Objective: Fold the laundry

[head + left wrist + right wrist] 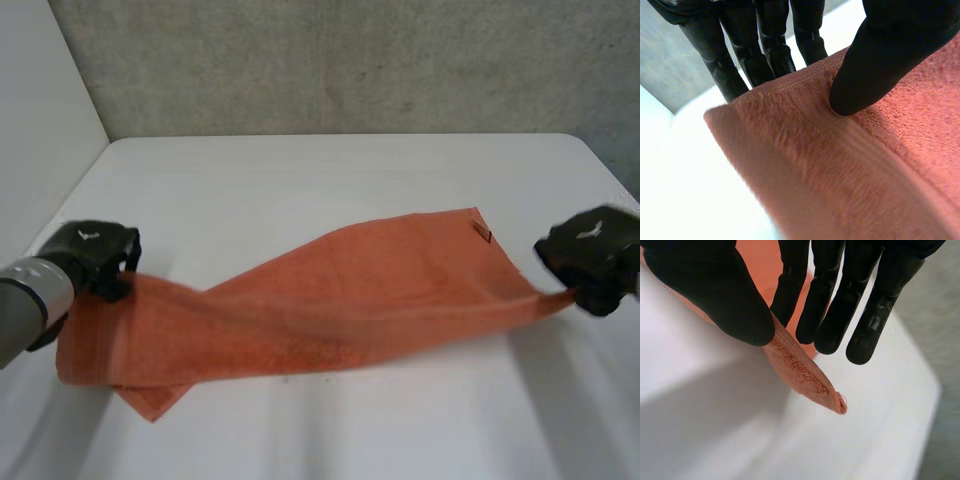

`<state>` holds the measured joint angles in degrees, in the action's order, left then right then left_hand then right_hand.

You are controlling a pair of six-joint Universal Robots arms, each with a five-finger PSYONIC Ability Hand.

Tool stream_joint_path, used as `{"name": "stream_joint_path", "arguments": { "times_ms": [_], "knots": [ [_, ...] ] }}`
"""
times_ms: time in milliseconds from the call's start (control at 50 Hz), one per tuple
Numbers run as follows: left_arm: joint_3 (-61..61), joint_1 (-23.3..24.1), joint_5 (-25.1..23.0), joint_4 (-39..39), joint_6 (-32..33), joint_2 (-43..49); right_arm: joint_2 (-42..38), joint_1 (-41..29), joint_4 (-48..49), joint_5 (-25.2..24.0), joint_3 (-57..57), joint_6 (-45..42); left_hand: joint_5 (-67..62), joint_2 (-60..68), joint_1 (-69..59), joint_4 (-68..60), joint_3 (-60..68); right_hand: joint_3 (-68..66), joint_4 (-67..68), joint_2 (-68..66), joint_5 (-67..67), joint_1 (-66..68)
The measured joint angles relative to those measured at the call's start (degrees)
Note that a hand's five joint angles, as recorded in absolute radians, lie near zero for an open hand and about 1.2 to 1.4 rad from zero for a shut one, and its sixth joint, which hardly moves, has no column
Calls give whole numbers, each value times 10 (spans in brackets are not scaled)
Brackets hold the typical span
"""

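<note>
The towel (330, 300) stretches across the near half of the table (300, 180).

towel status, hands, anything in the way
Left hand pinches orange towel at left end. Right hand pinches right corner. Towel stretched between, far edge on table. Nothing in the way.

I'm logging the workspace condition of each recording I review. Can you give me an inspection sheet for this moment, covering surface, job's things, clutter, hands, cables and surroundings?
surface: white table, with the cloth lying partly on it.
job's things: one orange towel, stretched between the two hands. Its near edge is lifted, and its far corner with a small label lies on the table.
clutter: nothing seen.
hands: the left hand pinches the towel's left end between thumb and fingers. The right hand pinches its right corner the same way.
cables: nothing seen.
surroundings: grey concrete wall behind the table, white wall at the left.
</note>
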<state>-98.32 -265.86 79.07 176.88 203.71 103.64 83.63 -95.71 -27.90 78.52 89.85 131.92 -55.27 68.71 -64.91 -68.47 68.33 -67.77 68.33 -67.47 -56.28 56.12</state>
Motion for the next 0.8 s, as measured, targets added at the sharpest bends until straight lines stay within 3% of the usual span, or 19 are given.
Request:
{"name": "stream_joint_path", "arguments": {
  "times_ms": [60, 140, 260, 320, 360, 460, 560, 680, 800],
  "knots": [
    [5, 2, 1, 2, 4, 17, -28, -6, 3, 7, -5, -1, 0, 0, 0, 0, 0, 0, 0, 0, 0, 0],
    [61, 11, 5, 21, 19, 79, -134, -28, 41, 50, -70, 5, 0, 0, 0, 0, 0, 0, 0, 0, -1, 0],
    [188, 39, 17, 67, 25, 115, -202, -55, 117, 88, -219, 31, 0, 0, 0, 0, 0, -1, 0, 0, -1, 0],
    [233, 49, 24, 87, 24, 116, -204, -58, 127, 91, -240, 36, 0, 0, 0, 0, 0, -1, 0, 0, -1, 0],
    [292, 62, 33, 133, 19, 107, -204, -67, 203, 98, -349, 85, 0, 0, 0, 0, 0, -1, 0, 0, -1, 0],
    [348, 76, 54, 260, -19, 56, -162, -68, 321, 104, -429, 166, 0, 0, 0, 0, 0, -1, 0, 0, -1, 0],
    [313, 73, 65, 341, -91, 2, -103, -66, 369, 97, -385, 207, 0, 0, 0, 0, 0, -1, 0, 0, -5, 0],
    [249, 63, 64, 345, -129, -13, -77, -64, 368, 78, -296, 210, 0, 0, 0, 0, 0, -1, 0, 0, -5, 0],
    [95, 37, 53, 334, -140, -10, -64, -59, 359, 20, -113, 201, 0, 0, 0, 0, 1, -1, 0, 0, -5, 0]
  ]
}}
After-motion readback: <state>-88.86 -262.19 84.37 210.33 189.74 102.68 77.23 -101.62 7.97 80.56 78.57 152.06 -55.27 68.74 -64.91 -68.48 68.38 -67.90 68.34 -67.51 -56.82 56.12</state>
